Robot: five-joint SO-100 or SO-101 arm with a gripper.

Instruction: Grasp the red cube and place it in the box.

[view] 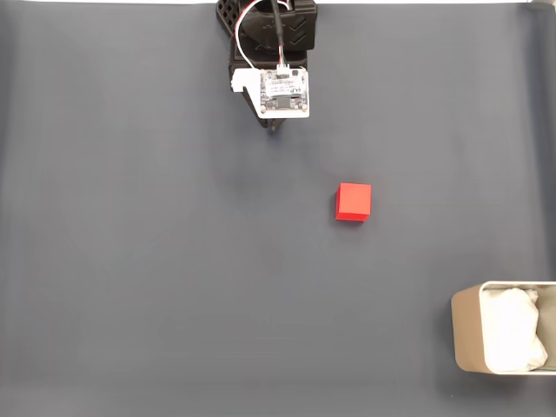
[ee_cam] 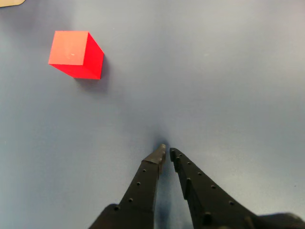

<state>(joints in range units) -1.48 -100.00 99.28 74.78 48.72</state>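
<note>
The red cube [view: 354,201] rests on the dark grey mat a little right of centre in the fixed view. In the wrist view the red cube [ee_cam: 76,54] lies at the upper left, well away from my gripper [ee_cam: 168,151], whose black fingers come up from the bottom edge with their tips almost touching and nothing between them. In the fixed view my gripper [view: 276,126] is at the top centre, mostly covered by the arm and its white camera board. The beige box [view: 466,334] with white soft material inside sits at the lower right corner.
The grey mat [view: 174,261] covers the whole table. The arm's black base [view: 265,26] stands at the top edge. A pale corner [ee_cam: 9,2] shows at the top left of the wrist view.
</note>
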